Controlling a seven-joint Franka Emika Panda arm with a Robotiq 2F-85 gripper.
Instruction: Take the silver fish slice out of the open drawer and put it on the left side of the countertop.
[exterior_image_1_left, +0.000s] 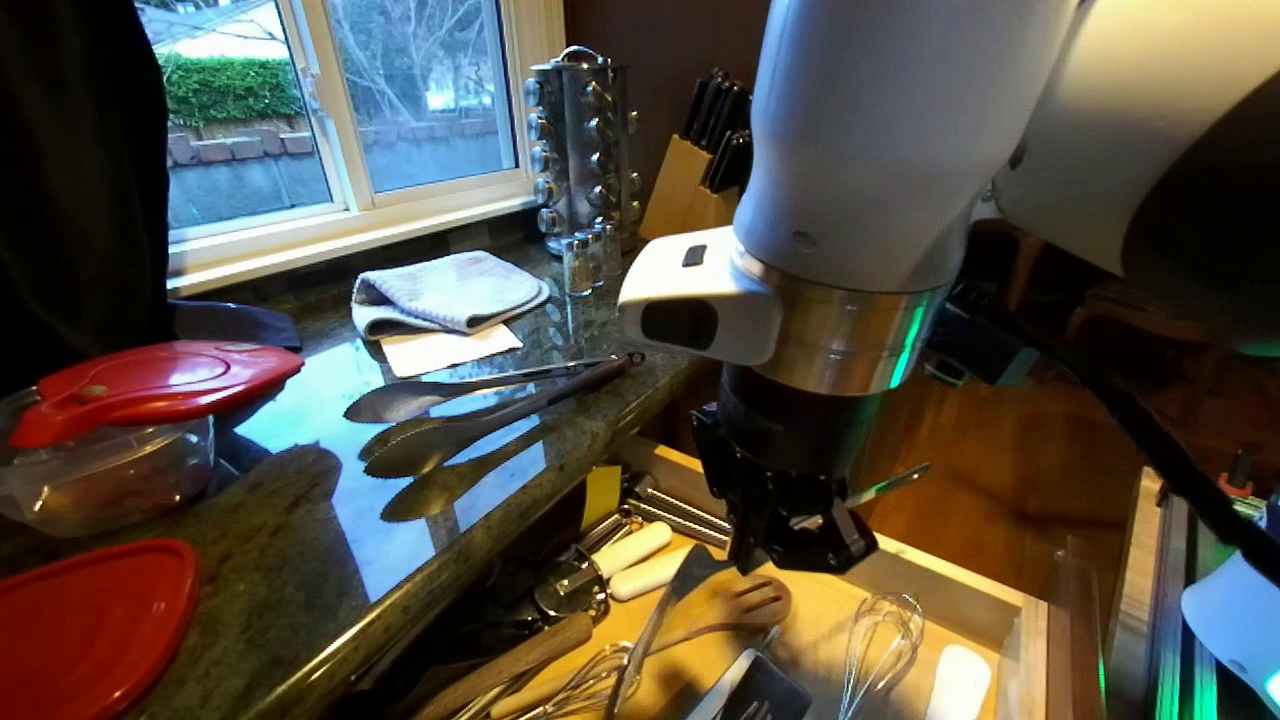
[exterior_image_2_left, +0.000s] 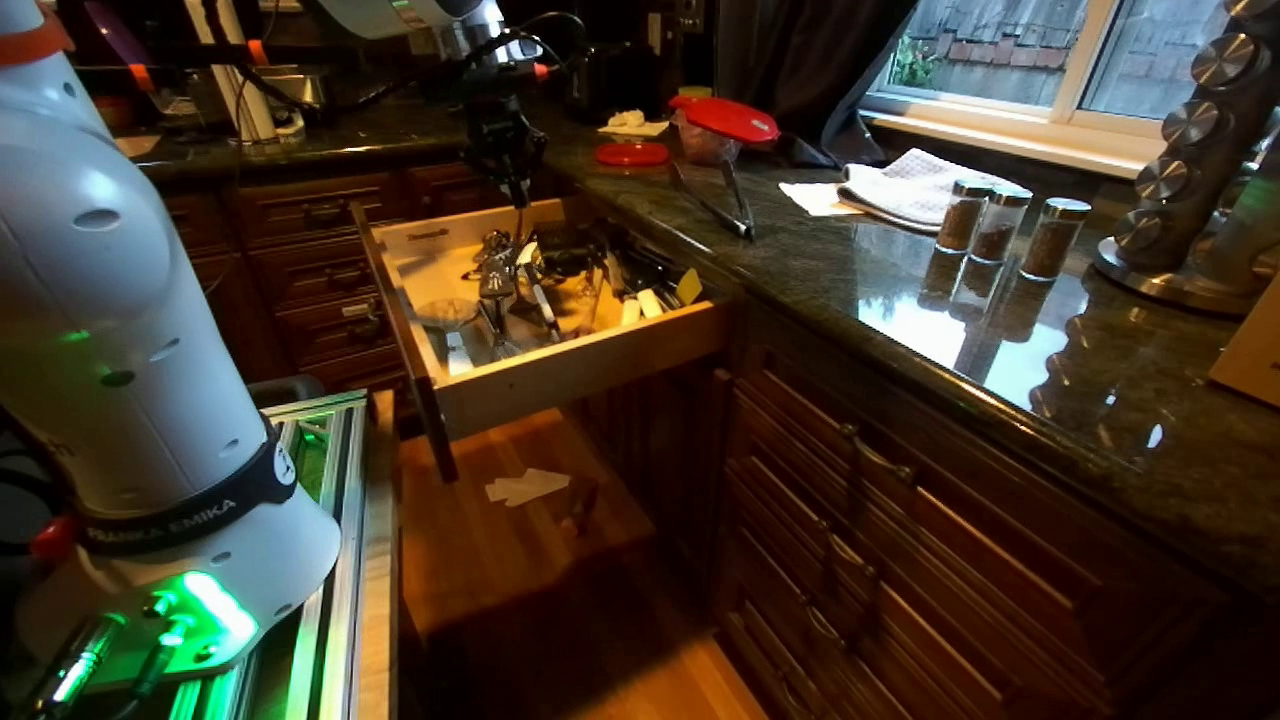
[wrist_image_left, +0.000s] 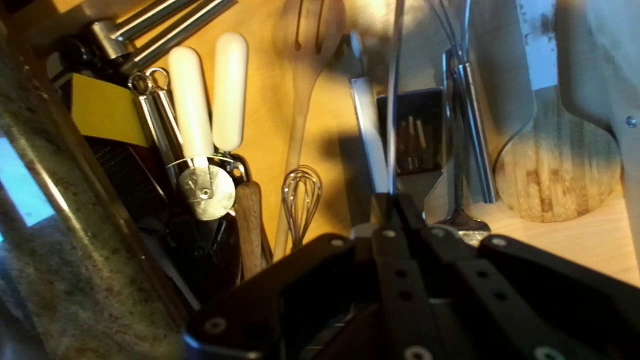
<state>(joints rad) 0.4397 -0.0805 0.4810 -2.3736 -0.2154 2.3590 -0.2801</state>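
Countertop (exterior_image_1_left: 270, 570): speckled stone, glossy; reflects light. Drawer (exterior_image_2_left: 590, 373): smooth wood. Folded towel (exterior_image_1_left: 450, 290): textured cloth. Flat red lid (exterior_image_1_left: 90, 620): smooth plastic. Whisk (wrist_image_left: 476, 120): shiny metal. Slotted spoon (wrist_image_left: 299, 115): matt wood.

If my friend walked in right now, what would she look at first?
Probably the big white arm, bent over the open drawer, with its gripper shut on a thin silver tool. Next, perhaps, the red lid lying flat on the dark counter, near a clear tub with a red top.
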